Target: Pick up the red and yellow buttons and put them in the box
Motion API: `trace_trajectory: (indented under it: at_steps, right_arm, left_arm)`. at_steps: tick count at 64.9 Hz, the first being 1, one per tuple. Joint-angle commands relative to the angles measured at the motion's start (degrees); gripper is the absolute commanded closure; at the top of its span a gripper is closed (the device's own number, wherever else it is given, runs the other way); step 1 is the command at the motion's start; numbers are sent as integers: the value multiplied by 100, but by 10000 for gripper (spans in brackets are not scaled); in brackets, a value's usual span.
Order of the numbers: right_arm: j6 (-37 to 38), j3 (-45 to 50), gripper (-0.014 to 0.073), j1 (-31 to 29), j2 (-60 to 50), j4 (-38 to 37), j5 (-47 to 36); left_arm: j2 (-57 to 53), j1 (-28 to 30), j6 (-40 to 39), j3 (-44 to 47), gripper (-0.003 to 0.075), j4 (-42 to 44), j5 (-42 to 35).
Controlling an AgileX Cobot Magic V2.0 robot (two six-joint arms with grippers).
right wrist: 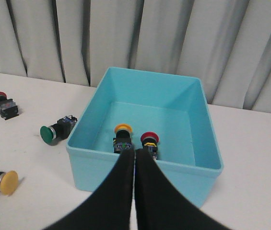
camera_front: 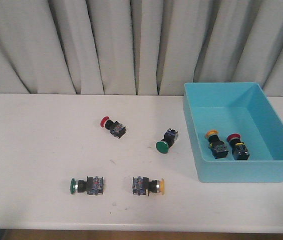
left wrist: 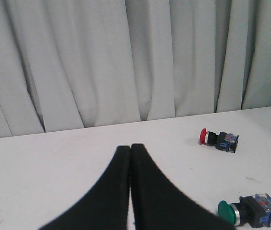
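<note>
Both grippers are pressed together and hold nothing: the left gripper (left wrist: 129, 148) sits high over the bare white table (camera_front: 31, 150), the right gripper (right wrist: 134, 153) hangs above the near wall of the box (camera_front: 241, 167), which stands at three o'clock on the table. Inside it a yellow button (camera_front: 215, 142) and a red button (camera_front: 237, 146) already lie side by side. Outside, another red button (camera_front: 112, 126) rests near eleven o'clock from centre and another yellow button (camera_front: 149, 185) at six o'clock. To pick well, open wide and close across the stubby black-and-silver body, not the smooth round cap, which looks likely to slip. Leave the green-capped switches (camera_front: 165, 141). The box is glossy turquoise plastic with sloping walls
</note>
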Motion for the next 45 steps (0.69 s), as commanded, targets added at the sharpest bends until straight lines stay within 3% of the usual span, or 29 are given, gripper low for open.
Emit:
trace_trajectory:
  at_steps: [1, 10, 24, 35, 45]
  right_arm:
    - [-24, -141, 598, -16, -2, 34, -473]
    - [474, -141, 596, -28, -214, -287, -460]
    - [2243, -141, 596, -28, -482, -1615, -479]
    - [2251, -75, 596, -28, -511, -1624, -864]
    - [2220, 884, 596, -28, -741, -1636, -2386]
  left_arm:
    - [-81, 17, -58, 279, 727, -18, -446]
    - [-81, 17, -58, 279, 727, -18, -446]
    - [-81, 17, -58, 279, 727, -18, -446]
    - [-81, 17, -58, 279, 727, -18, -446]
    - [-81, 17, -58, 279, 727, -18, -446]
